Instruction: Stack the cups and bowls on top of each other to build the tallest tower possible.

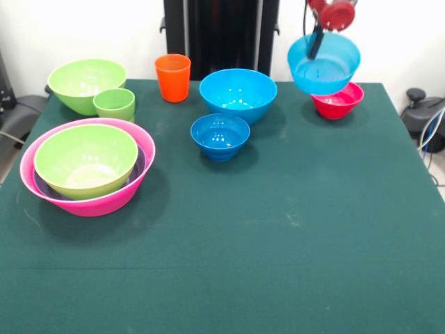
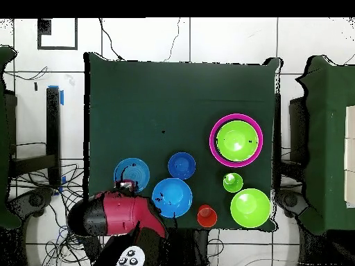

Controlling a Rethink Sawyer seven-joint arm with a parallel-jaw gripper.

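Front view: the end effector [image 1: 317, 43] is seen descending from the top edge at the far right, closed on the rim of a light blue bowl [image 1: 325, 64], which is held lifted and tilted above the small red bowl [image 1: 338, 100] resting on the bench [image 1: 278, 229]. A large blue bowl [image 1: 238, 94] and a small blue bowl [image 1: 220, 136] are placed mid-bench, the orange cup [image 1: 172, 77] just left of the former at the far edge. A lime green bowl [image 1: 86, 85] with the light green cup [image 1: 115, 104] touching its front is found at the far left corner. The tower [image 1: 87, 167], at the left edge, consists of a pink bowl holding a purple bowl and a lime green bowl. The near half of the bench is left open. Overhead view: the red arm [image 2: 118, 215] is recorded at the bottom left corner, its end effector [image 2: 126, 185] at the rim of the held blue bowl [image 2: 132, 173]. The pink-based stack [image 2: 236, 140] is set toward the right edge, and the upper bench area is unoccupied.
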